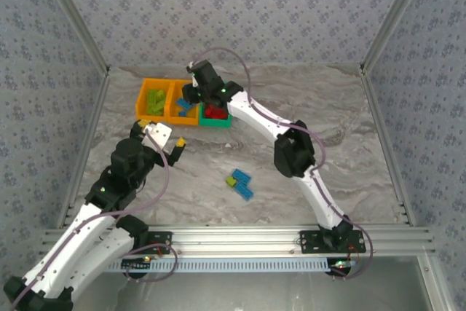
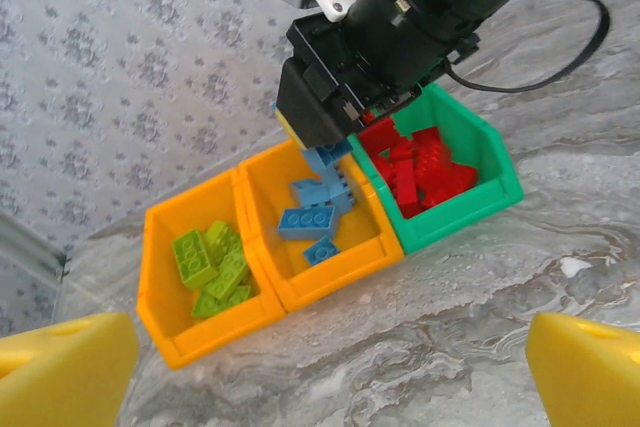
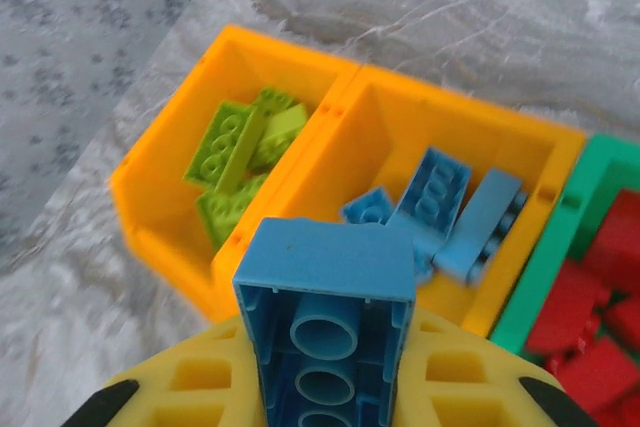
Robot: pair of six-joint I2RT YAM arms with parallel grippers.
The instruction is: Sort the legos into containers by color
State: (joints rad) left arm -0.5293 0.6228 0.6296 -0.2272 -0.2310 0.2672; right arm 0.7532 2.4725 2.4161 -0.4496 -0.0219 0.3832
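Right wrist view: I open the right hand (image 3: 325, 387) on a blue lego (image 3: 325, 297) over the middle orange bin (image 3: 455, 99), to drop with the blues.
Left hand (image 1: 163, 138): wide open, empty.
Table (image 1: 364, 165): few legos (image 1: 239, 183) unsorted.

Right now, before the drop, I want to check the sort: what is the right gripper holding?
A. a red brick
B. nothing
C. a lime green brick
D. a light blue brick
D: in the right wrist view a light blue brick sits in the right gripper, above the middle orange bin that has other blue bricks in it.
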